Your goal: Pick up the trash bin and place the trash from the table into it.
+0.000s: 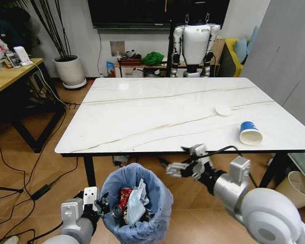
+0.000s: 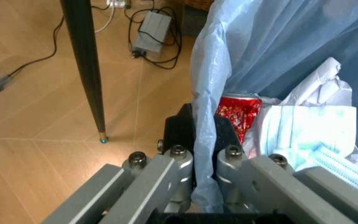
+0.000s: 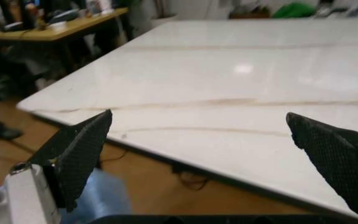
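The trash bin (image 1: 137, 203), lined with a wrinkly light blue bag, hangs in front of the table's (image 1: 157, 114) near edge. My left gripper (image 1: 99, 200) is shut on its rim. In the left wrist view the left gripper (image 2: 201, 133) pinches the blue liner (image 2: 272, 42). Inside lie a red soda can (image 2: 238, 114) and white tissues (image 2: 316, 126). My right gripper (image 1: 185, 163) hovers open just above the bin's right side, holding nothing. Its black pads (image 3: 79, 154) stand wide apart facing the table (image 3: 229, 93). A white round lid (image 1: 223, 110) and a tipped blue-white paper cup (image 1: 250, 133) rest on the table's right part.
A yellow-wood desk (image 1: 10, 76) stands at the left, with cables on the floor below it. A white planter (image 1: 69, 71) and another robot (image 1: 195, 43) are behind the table. A white bucket (image 1: 300, 188) sits at the right. A black table leg (image 2: 86, 70) is near the bin.
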`<state>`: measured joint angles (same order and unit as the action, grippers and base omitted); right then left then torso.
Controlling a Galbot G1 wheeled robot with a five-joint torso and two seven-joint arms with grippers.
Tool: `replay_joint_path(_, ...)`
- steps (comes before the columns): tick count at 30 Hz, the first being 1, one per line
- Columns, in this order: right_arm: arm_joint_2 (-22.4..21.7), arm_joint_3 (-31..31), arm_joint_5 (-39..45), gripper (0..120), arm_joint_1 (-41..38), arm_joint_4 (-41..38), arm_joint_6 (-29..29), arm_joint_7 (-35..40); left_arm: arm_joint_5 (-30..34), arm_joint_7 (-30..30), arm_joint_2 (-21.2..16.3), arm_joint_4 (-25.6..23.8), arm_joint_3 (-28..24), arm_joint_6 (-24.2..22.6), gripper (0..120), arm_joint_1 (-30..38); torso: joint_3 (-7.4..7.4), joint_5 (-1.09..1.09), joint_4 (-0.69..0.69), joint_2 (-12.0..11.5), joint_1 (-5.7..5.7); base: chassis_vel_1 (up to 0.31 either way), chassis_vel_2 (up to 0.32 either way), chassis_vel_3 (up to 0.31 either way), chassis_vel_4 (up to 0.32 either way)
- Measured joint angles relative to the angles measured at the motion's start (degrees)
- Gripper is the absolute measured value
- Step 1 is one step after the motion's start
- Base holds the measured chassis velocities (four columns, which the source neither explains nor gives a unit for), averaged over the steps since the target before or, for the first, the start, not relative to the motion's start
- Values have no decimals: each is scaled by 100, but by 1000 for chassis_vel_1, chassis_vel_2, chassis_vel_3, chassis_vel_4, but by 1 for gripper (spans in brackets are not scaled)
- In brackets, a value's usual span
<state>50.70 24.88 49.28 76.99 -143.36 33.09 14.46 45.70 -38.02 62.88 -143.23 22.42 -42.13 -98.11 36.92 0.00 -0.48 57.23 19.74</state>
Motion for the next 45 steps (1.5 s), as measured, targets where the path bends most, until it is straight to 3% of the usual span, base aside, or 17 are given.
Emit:
replay_joint_path(2,185,520,-567,100,212,0,-154,-281,2,4,-8,0,20,0,0,-30,0,0,0,0,0,0,0,0,0)
replay_joint_path(6,353,1101,-768,100,532,0,-232,-413,4,9,-30,-4,37,0,0,-74,0,0,-2,0,0,0,0,0,0)
replay_joint_path(11,618,1433,-984,100,925,4,-343,-449,41,14,-61,-5,95,0,0,-82,0,0,-1,0,0,0,0,0,0)
replay_joint_path(18,1269,1518,-1317,100,1188,8,-284,-457,62,27,-125,-5,134,0,0,-127,0,0,-1,0,0,0,0,0,0)
replay_joint_path(26,1723,1592,-1461,100,1266,11,-268,-520,68,40,-125,-5,131,0,0,-139,0,-1,0,1,0,0,0,0,0)
replay_joint_path(45,1836,1803,-1499,100,1333,12,-278,-592,137,95,-154,-5,85,0,0,-46,0,1,0,0,0,-113,-119,108,118)
